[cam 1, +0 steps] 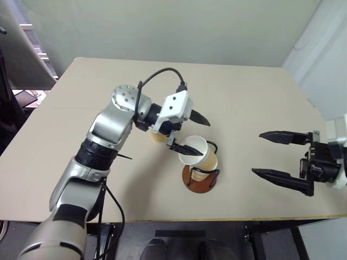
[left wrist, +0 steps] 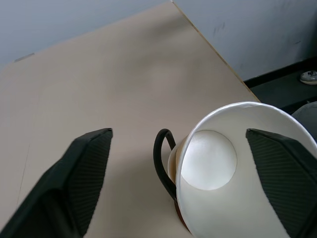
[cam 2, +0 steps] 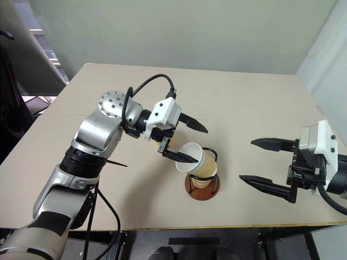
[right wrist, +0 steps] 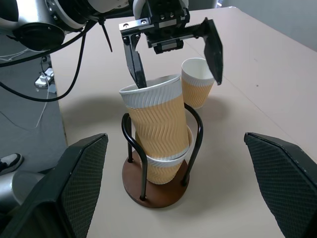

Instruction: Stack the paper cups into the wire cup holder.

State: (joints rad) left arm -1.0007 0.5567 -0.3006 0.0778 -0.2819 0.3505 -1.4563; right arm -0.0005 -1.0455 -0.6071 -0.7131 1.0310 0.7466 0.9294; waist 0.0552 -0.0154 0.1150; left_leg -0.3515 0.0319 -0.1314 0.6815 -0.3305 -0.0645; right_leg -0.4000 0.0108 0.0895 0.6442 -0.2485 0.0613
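Paper cups and wire cup holder [cam 1: 199, 180], head views: the holder stands on the table [cam 1: 244, 97] toward its near edge, about midway between the arms. Two cups are nested in it; the upper cup [cam 1: 199, 153] leans toward the robot's left and sits high on the lower cup [right wrist: 163, 166]. The left gripper [cam 1: 191, 135] hovers at the upper cup's rim with its fingers spread wide, one finger at the mouth, one beyond it, gripping nothing. A third cup [cam 1: 159, 136] stands on the table behind the left wrist, largely hidden. The right gripper [cam 1: 279, 154] hangs off to the right, well apart from the holder, its fingers likewise spread and empty.

Left wrist view: the upper cup's white interior lies between the splayed fingers; a black wire loop [left wrist: 162, 158] rises beside it. Bare tabletop runs beyond, to the far edge and the wall.

Right wrist view: the tilt of the upper cup is plain. Judged from this, a clean finish means lifting the fingers straight up clear of the rim, without dragging it, since a sideways nudge could tip the stack or shift the base. The third cup stands just behind the holder, so the retreat should go up before swinging round. The near edge is close; open room lies farther back and to either side.
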